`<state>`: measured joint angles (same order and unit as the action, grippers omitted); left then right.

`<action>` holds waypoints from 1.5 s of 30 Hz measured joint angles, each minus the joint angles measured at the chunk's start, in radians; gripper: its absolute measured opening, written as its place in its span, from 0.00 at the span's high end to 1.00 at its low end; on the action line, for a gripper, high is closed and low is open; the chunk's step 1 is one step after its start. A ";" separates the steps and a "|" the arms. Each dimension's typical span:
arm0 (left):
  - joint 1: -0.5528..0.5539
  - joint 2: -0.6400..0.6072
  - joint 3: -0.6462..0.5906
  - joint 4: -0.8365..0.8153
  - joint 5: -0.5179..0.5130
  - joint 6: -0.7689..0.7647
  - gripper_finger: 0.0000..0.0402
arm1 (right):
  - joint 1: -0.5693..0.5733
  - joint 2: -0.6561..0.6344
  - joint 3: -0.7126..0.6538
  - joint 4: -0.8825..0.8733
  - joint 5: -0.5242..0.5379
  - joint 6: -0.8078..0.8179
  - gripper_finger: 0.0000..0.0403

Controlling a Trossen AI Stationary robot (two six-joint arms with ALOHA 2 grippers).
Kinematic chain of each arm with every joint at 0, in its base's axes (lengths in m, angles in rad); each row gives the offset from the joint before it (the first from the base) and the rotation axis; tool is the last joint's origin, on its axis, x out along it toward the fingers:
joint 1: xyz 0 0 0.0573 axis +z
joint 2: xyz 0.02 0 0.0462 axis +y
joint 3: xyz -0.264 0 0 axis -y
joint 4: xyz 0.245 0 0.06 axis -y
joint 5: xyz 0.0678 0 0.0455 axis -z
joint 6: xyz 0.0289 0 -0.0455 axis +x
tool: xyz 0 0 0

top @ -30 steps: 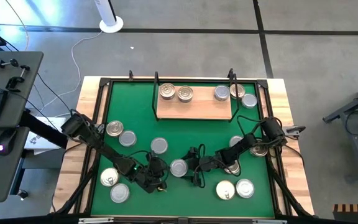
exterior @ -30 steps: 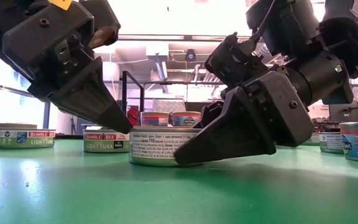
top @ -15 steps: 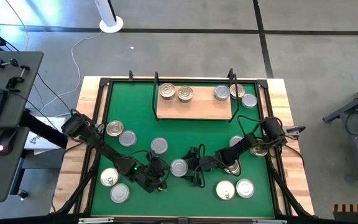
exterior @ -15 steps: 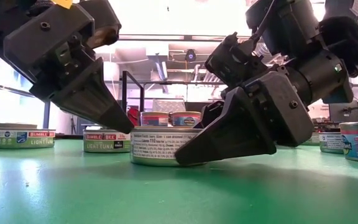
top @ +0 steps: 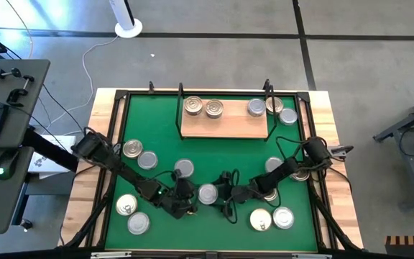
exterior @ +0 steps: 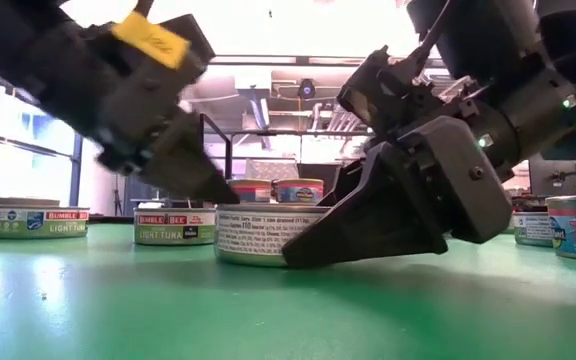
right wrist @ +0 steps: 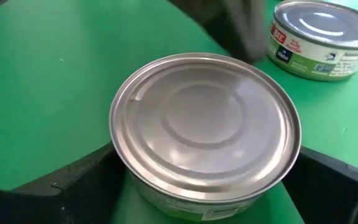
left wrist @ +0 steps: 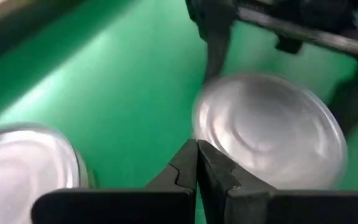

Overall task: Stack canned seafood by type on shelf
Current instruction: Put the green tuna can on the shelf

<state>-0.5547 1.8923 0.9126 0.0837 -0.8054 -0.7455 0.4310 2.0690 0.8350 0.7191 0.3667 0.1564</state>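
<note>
Since a second ago my left arm has swung in toward the middle tin, while the right arm has barely shifted.

From the high view, the left gripper [top: 186, 206] sits just beside the silver-lidded tin [top: 208, 193] near the front centre of the green mat [top: 214, 155], and the right gripper [top: 221, 194] reaches it from the other side. Other tins lie scattered around the mat, and three already stand on the shelf [top: 225, 124] at the back.

From the low view, the tin [exterior: 268, 235] rests flat on the mat, the right fingers [exterior: 353, 235] spread wide and low around it, their tips almost down on the mat. The left arm shows blurred, its tip close to the tin's far rim.

From the left wrist view, my left fingers [left wrist: 196, 163] are clenched together on nothing, pointing at the edge of the tin [left wrist: 269, 130].

From the right wrist view, the tin [right wrist: 205, 130] sits squarely between the splayed fingers, not yet gripped.

My judgement: close the right fingers evenly across the tin's widest part, low on the wall, and keep the left tip from nudging it off centre. Then lift straight before carrying it to the silver-lidded tins on the shelf.
</note>
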 joint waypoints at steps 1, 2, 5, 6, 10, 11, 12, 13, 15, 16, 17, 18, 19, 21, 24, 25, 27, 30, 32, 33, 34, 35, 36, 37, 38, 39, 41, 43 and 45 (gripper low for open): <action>0.001 0.000 0.003 0.008 -0.001 0.015 1.00 | 0.005 -0.008 0.000 -0.012 0.008 0.000 0.03; 0.001 -0.004 0.005 0.010 -0.001 0.028 1.00 | 0.010 -0.016 0.000 -0.026 0.026 0.005 0.03; -0.002 -0.023 0.004 -0.007 0.008 0.065 1.00 | 0.029 -0.032 0.000 -0.058 0.097 0.042 0.04; -0.002 -0.034 0.004 -0.025 0.015 0.067 1.00 | 0.035 -0.032 0.000 -0.072 0.116 0.059 0.05; -0.012 -0.095 0.004 -0.150 0.034 0.027 1.00 | 0.057 -0.032 -0.001 -0.116 0.164 0.137 0.07; -0.018 -0.109 0.003 -0.190 0.034 0.007 1.00 | 0.062 -0.032 -0.001 -0.117 0.177 0.148 0.07; -0.024 -0.118 0.002 -0.218 0.037 -0.014 1.00 | 0.068 -0.032 -0.001 -0.119 0.184 0.158 0.07; -0.031 -0.125 0.002 -0.238 0.044 -0.030 1.00 | 0.074 -0.033 -0.001 -0.120 0.193 0.167 0.07; -0.042 -0.126 0.002 -0.251 0.065 -0.035 1.00 | 0.083 -0.037 -0.002 -0.131 0.223 0.181 0.08; -0.047 -0.118 0.002 -0.237 0.072 -0.027 1.00 | 0.087 -0.043 -0.003 -0.141 0.237 0.183 0.08; -0.048 -0.106 0.002 -0.213 0.079 -0.021 1.00 | 0.090 -0.051 -0.004 -0.146 0.251 0.184 0.08; -0.048 -0.094 0.002 -0.193 0.083 -0.015 1.00 | 0.091 -0.061 -0.004 -0.150 0.261 0.183 0.08; -0.043 -0.078 0.001 -0.168 0.083 -0.009 1.00 | 0.092 -0.071 -0.004 -0.153 0.267 0.182 0.08; -0.031 -0.047 0.001 -0.095 0.082 0.013 1.00 | 0.094 -0.089 -0.004 -0.157 0.288 0.183 0.08; -0.014 -0.014 0.001 -0.036 0.078 0.039 1.00 | 0.105 -0.095 -0.004 -0.175 0.330 0.189 0.08; -0.007 -0.006 0.001 -0.025 0.079 0.041 1.00 | 0.108 -0.095 -0.004 -0.186 0.332 0.194 0.08; 0.000 0.003 0.001 -0.017 0.081 0.043 1.00 | 0.114 -0.096 -0.005 -0.206 0.324 0.214 0.08; 0.008 0.014 0.000 -0.001 0.092 0.051 1.00 | 0.121 -0.097 -0.005 -0.239 0.297 0.228 0.08; 0.013 0.024 0.000 0.028 0.107 0.066 1.00 | 0.113 -0.097 -0.005 -0.242 0.233 0.230 0.08; 0.014 0.029 0.000 0.047 0.120 0.078 1.00 | 0.107 -0.097 -0.005 -0.243 0.198 0.234 0.08; 0.014 0.033 0.000 0.060 0.131 0.090 1.00 | 0.100 -0.097 -0.005 -0.243 0.169 0.237 0.08; 0.016 0.040 0.000 0.085 0.144 0.103 1.00 | 0.091 -0.097 -0.005 -0.241 0.136 0.244 0.08; 0.019 0.045 0.000 0.105 0.154 0.116 1.00 | 0.080 -0.097 -0.005 -0.243 0.093 0.252 0.08; 0.020 0.048 -0.001 0.113 0.160 0.123 1.00 | 0.069 -0.098 -0.005 -0.244 0.055 0.259 0.08; 0.022 0.049 -0.001 0.114 0.170 0.126 1.00 | 0.057 -0.100 -0.006 -0.245 0.011 0.268 0.08; 0.024 0.049 -0.001 0.113 0.173 0.122 1.00 | 0.048 -0.101 -0.005 -0.247 -0.020 0.276 0.08; 0.029 0.048 -0.001 0.114 0.175 0.122 1.00 | 0.040 -0.102 -0.005 -0.252 -0.044 0.270 0.08; 0.032 0.050 -0.002 0.123 0.177 0.122 1.00 | 0.039 -0.102 -0.006 -0.242 -0.041 0.235 0.08; 0.037 0.050 -0.002 0.125 0.176 0.120 1.00 | 0.040 -0.099 -0.006 -0.220 -0.020 0.209 0.08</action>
<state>-0.5172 1.9419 0.9104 0.2084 -0.6289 -0.6252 0.4706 1.9704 0.8286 0.4990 0.3463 0.3649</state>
